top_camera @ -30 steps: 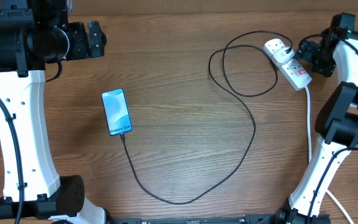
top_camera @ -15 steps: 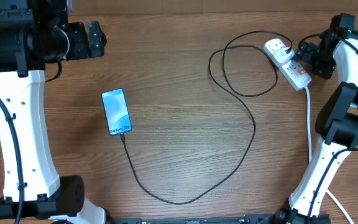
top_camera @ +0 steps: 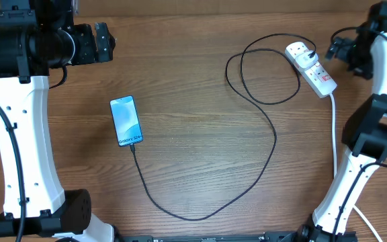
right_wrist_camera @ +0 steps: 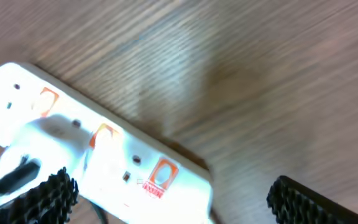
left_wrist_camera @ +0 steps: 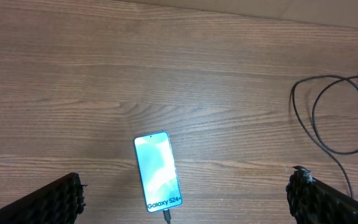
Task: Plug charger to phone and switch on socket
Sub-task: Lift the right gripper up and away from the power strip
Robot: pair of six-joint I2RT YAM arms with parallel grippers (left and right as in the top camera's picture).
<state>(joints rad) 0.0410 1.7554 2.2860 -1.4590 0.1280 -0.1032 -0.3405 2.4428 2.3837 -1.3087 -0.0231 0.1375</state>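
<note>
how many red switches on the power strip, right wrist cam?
3: left switch, middle switch, right switch, along the power strip. The plug may hide more.

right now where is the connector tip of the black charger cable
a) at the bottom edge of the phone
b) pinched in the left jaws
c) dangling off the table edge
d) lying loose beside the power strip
a: the charger runs across the table and its tip meets the bottom edge of the phone, as both the overhead and left wrist views show.
</note>
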